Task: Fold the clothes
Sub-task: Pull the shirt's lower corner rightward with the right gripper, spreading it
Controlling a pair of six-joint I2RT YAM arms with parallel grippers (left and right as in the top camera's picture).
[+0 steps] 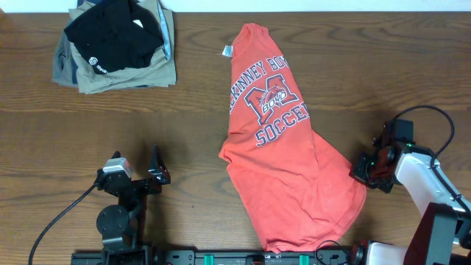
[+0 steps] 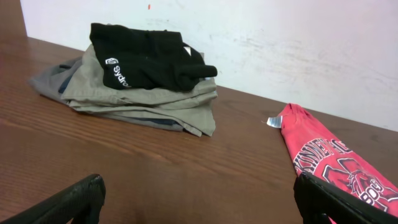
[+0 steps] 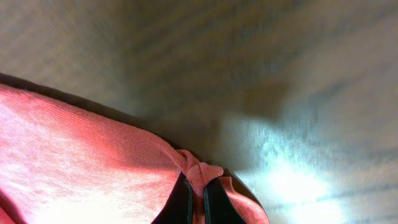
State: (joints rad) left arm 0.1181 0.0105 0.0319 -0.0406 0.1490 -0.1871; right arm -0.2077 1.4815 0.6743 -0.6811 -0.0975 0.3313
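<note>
the t-shirt (image 1: pixel 283 154) lies as a long diagonal strip on the table (image 1: pixel 184 110), right of centre, print up; the right gripper (image 3: pixel 196 198) is clamped on a small bunch of cloth at its right edge; the left gripper (image 1: pixel 158 169) hangs wide open, well apart from it; best to lift low and slowly, carrying that edge across without dragging the rest askew.
</note>
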